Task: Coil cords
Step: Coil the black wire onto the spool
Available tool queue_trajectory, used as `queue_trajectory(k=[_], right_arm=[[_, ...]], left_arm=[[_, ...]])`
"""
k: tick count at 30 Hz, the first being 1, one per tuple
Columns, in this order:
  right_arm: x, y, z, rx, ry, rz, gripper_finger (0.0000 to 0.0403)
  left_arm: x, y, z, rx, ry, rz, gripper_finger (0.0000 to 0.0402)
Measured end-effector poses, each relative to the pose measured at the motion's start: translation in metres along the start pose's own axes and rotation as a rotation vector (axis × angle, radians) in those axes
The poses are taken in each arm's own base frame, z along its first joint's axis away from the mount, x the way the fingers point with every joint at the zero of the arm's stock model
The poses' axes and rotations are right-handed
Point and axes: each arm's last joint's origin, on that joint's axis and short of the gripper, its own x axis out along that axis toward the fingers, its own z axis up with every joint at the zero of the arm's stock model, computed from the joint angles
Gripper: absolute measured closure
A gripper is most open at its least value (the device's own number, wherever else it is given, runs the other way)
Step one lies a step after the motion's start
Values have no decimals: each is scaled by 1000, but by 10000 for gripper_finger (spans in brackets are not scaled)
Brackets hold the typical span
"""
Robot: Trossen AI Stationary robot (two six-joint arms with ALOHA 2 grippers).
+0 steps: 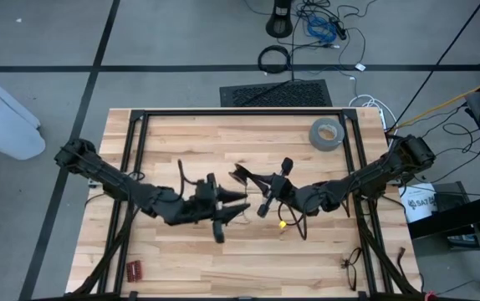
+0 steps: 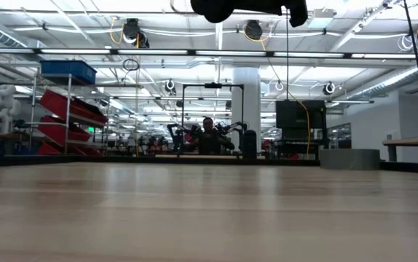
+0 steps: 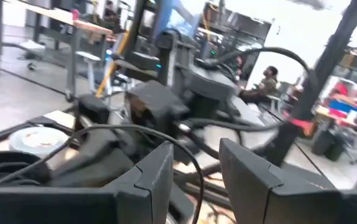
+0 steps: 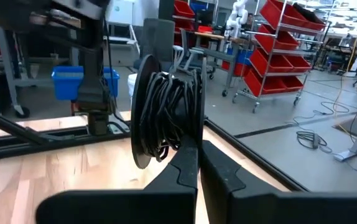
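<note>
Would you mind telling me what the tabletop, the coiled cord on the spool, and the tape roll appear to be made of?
Tabletop: looks like wood, pale planks with visible grain and seams, matte finish.
Cord: thin black strands wound on a dark spool, slightly glossy, probably plastic- or rubber-jacketed wire.
Tape roll: grey ring with a lighter core, likely cloth or duct tape on cardboard; the surface is too small to confirm.
</note>
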Motion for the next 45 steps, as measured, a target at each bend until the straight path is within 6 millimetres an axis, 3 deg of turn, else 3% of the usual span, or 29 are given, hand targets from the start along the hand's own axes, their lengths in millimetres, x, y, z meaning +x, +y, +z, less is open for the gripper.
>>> queue_trajectory(k=[7,16,31,39,45], right_arm=[[0,0,1,6,-5,0,403],[1,-1,1,-3,-9,22,403],[5,-2,1,12,-6,60,403],[4,-1,2,15,-13,86,403],[4,-2,2,10,-13,85,403]], left_arm=[[10,14,6,-44,-31,18,265],[17,14,-9,-36,61,-79,263],[17,15,-27,-23,194,-71,169],[13,19,-41,-16,330,-15,159],[6,12,-47,12,372,-32,159]])
